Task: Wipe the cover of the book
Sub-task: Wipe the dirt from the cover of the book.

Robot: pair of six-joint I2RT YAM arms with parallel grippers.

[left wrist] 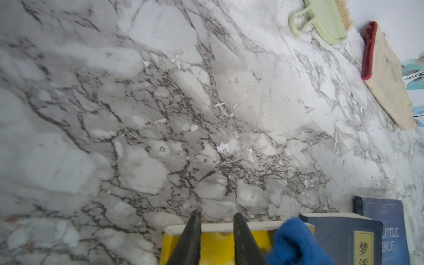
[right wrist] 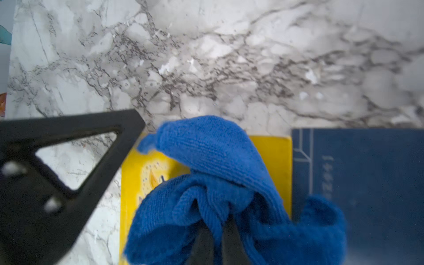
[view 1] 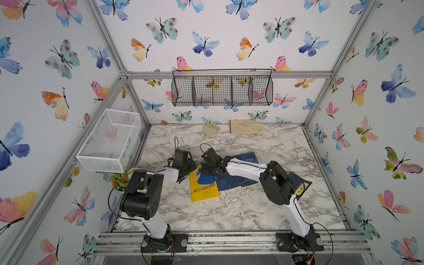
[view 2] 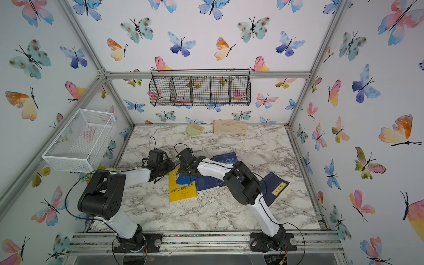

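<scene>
Wall space at the far left carries a white wire basket [view 1: 107,140], with a potted plant [view 1: 119,177] below it at the left edge of the table [view 1: 241,211]. Next comes the left gripper [left wrist: 216,216], its two fingers a little apart with nothing between them. Its tips are over the far edge of the yellow book [view 1: 204,191]; whether they press on the cover cannot be told.

The yellow book lies flat, left of the table's middle. Its left and near edges are free, with bare marble running to the front rail. On its far half sits the blue cloth [right wrist: 218,156], bunched and clamped in the closed right gripper [right wrist: 219,220].

The book's right edge meets a dark blue book [right wrist: 367,183], which overlaps a second dark blue book [view 1: 247,158]. A third dark blue book [view 1: 300,185] lies further right, half hidden under the right arm, with open marble beyond it to the right frame.

Along the back edge lie a green brush [view 1: 210,130] and a beige mitt [view 1: 246,126], well apart from the books.
</scene>
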